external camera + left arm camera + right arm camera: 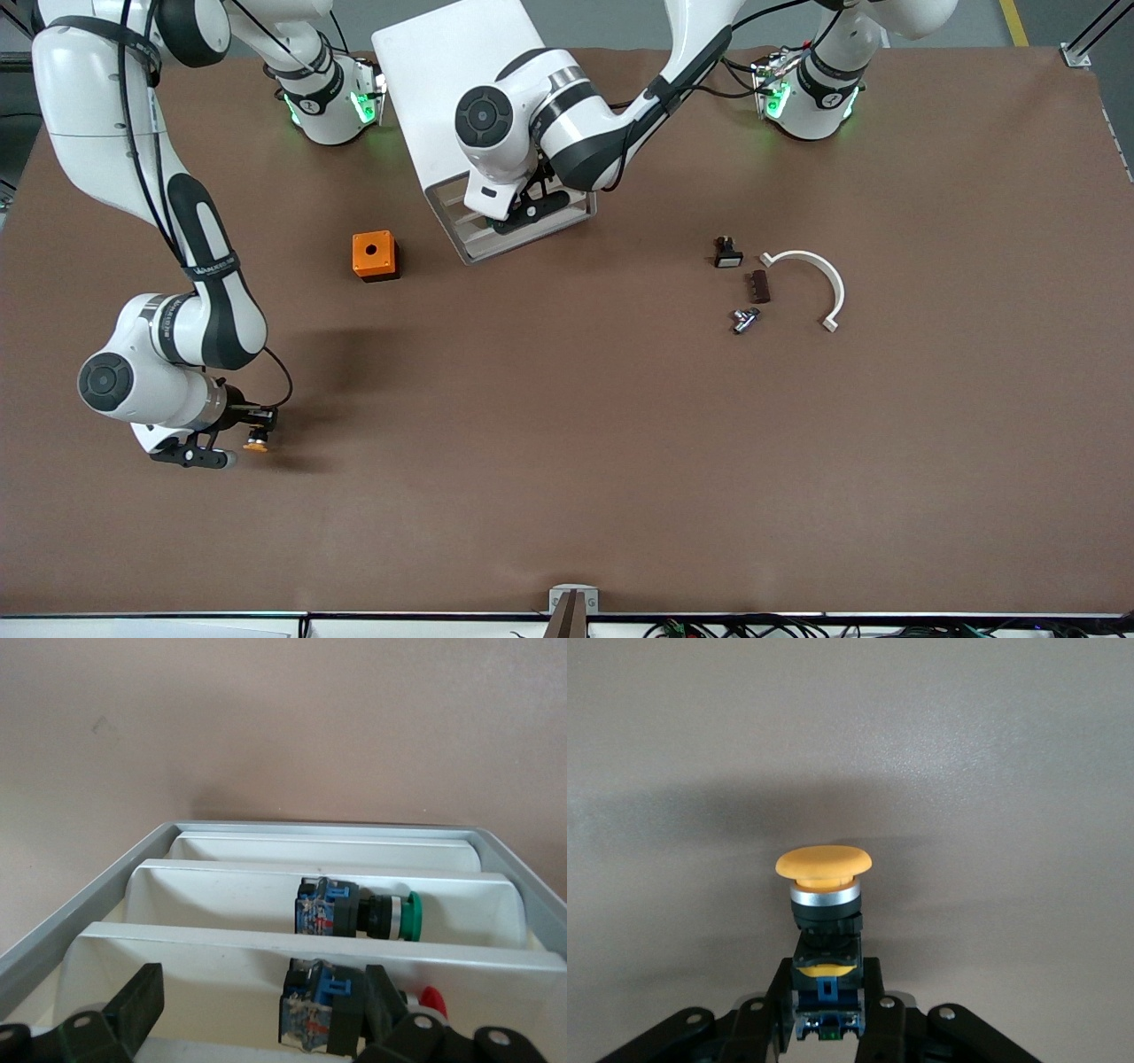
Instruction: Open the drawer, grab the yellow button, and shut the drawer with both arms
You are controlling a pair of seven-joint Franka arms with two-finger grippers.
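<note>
Right wrist view: right tool (827, 1010) grips button (824, 895), cap pointing away from wrist.

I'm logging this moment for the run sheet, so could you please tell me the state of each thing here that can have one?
drawer: pulled open, a green-capped button and a red-capped one lying inside.
button: out of the drawer, gripped by its rear piece, orange cap pointing away from the claw.
right claw: shut on the button, low over the table at the right arm's end.
left claw: open, at the open drawer, holding nothing.
</note>
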